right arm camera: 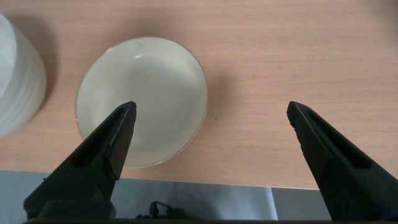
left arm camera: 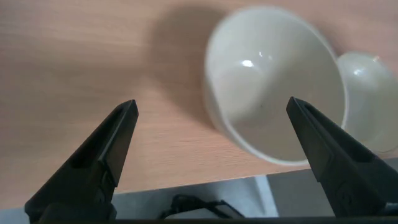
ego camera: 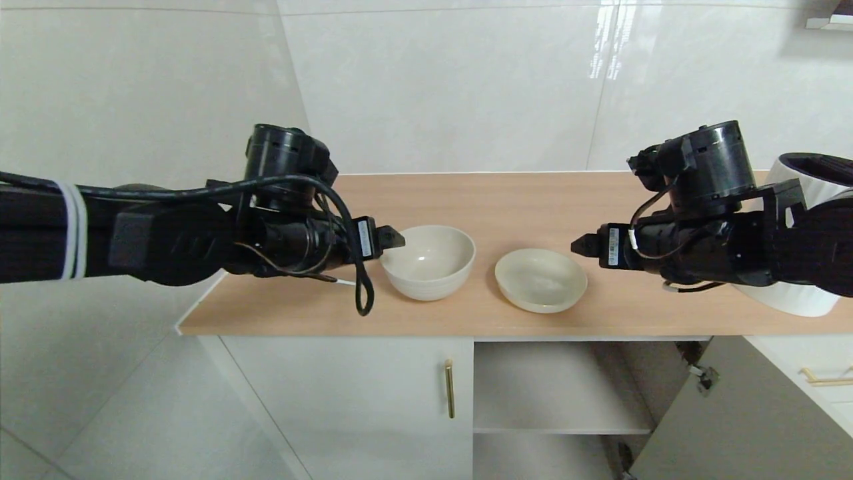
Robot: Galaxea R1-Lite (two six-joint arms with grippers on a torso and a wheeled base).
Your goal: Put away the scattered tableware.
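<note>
A deep cream-white bowl (ego camera: 430,261) stands upright and empty, just in front of my left gripper (ego camera: 393,238). A shallow cream dish (ego camera: 541,280), also upright and empty, lies beside it without touching, just ahead of my right gripper (ego camera: 581,245).

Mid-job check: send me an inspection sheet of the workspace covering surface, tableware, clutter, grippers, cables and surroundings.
Surface: light wood countertop, no spills seen.
Job's things: deep white bowl and shallow dish, both upright, side by side near the front edge, not touching.
Clutter: white container at the counter's right end, partly behind the right arm.
Grippers: left gripper beside the bowl, right gripper beside the dish; fingers open on both, holding nothing.
Cables: black cable loop hangs from the left arm near the front edge.
Surroundings: white tiled wall; cabinet below, one door open onto a shelf.
</note>
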